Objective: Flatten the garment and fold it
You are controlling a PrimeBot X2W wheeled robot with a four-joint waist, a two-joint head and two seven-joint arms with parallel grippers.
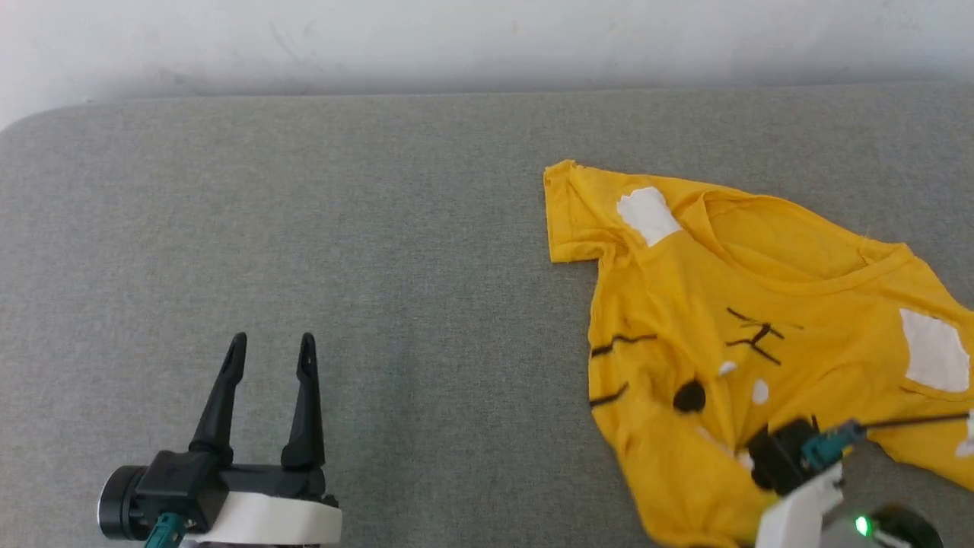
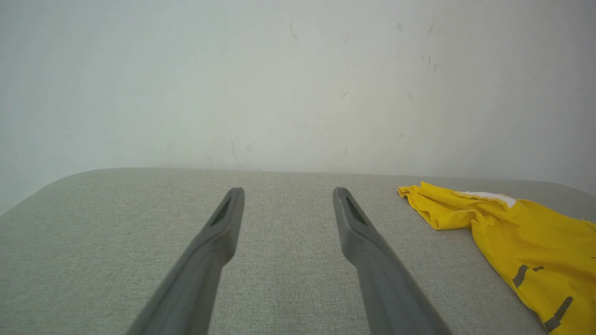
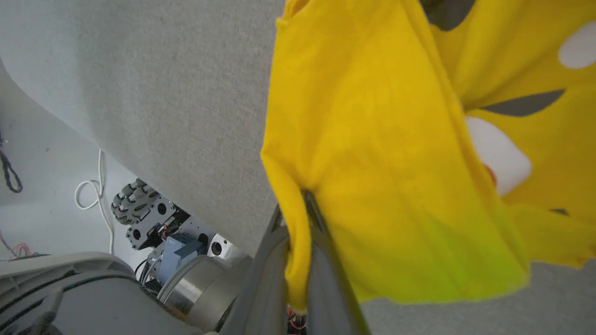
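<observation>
Because the yellow tiger T-shirt [image 1: 685, 297] lies rumpled at the right of the grey padded surface [image 1: 380, 213], my right gripper [image 3: 305, 204] is clamped on its near edge to pull it flat, while my left gripper [image 1: 274, 344] rests spread, well apart.

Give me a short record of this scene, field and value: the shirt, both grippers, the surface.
garment: yellow T-shirt, print up, rumpled, unfolded, on the robot's right
surface: grey padded table
left gripper: open, over bare table, apart from the garment
right gripper: shut on a fold of the garment's near part
</observation>
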